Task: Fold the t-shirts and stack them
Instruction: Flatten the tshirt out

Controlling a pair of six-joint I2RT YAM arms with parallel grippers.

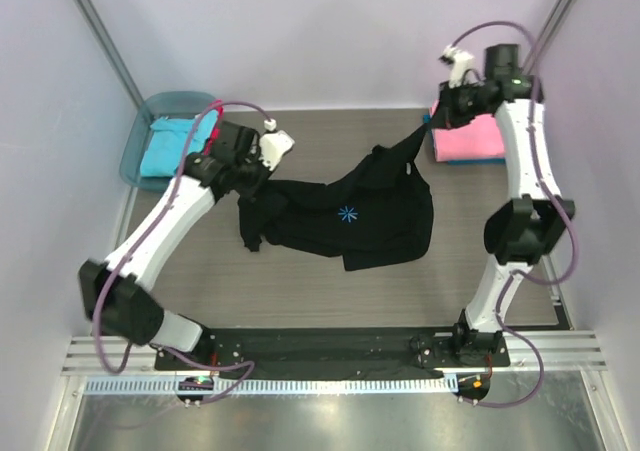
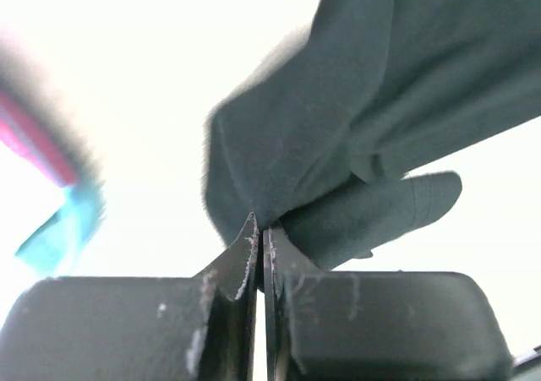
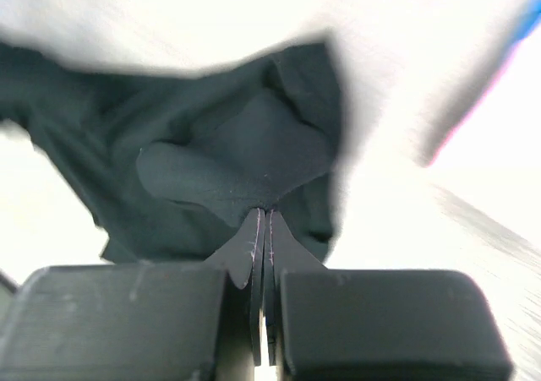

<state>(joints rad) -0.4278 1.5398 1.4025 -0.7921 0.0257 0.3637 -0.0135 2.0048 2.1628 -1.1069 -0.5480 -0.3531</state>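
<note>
A large black t-shirt point(image 1: 375, 206) with a small light-blue asterisk mark point(image 1: 347, 214) hangs crumpled over the middle of the table. My left gripper point(image 1: 249, 182) is shut on its left edge, and in the left wrist view the jaws point(image 2: 260, 227) pinch a fold of the dark cloth point(image 2: 372, 102). The right gripper point(image 1: 433, 123) is shut on the shirt's far right corner and holds it raised; its jaws point(image 3: 265, 213) nip the black fabric point(image 3: 211, 161). A folded pink t-shirt point(image 1: 468, 139) lies at the back right. Turquoise point(image 1: 165, 151) and red point(image 1: 210, 136) shirts sit in the tub.
A translucent teal plastic tub point(image 1: 140, 131) stands at the back left by the wall. Walls close in the table on both sides and at the back. Both arm bases are bolted to a black plate point(image 1: 330, 346) at the near edge.
</note>
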